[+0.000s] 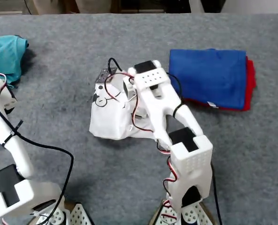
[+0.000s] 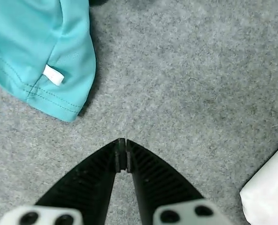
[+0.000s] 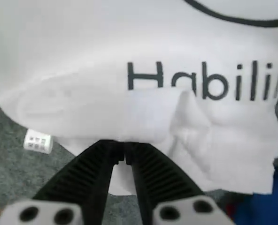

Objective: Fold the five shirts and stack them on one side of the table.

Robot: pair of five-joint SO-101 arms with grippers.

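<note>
Right hand (image 3: 125,157) sits with its black fingers closed tip to tip at the edge of the white shirt (image 3: 129,47); whether any cloth is nipped between them cannot be told. That shirt lies bunched and partly folded near the middle of the grey worktop (image 1: 59,93), printed side up, a small label (image 3: 38,142) at its hem. Left hand (image 2: 122,154) is closed too, holding nothing, over bare worktop just beside the crumpled teal shirt (image 2: 31,47). On the opposite side, a folded blue shirt (image 1: 207,75) rests on a folded red shirt (image 1: 250,79).
</note>
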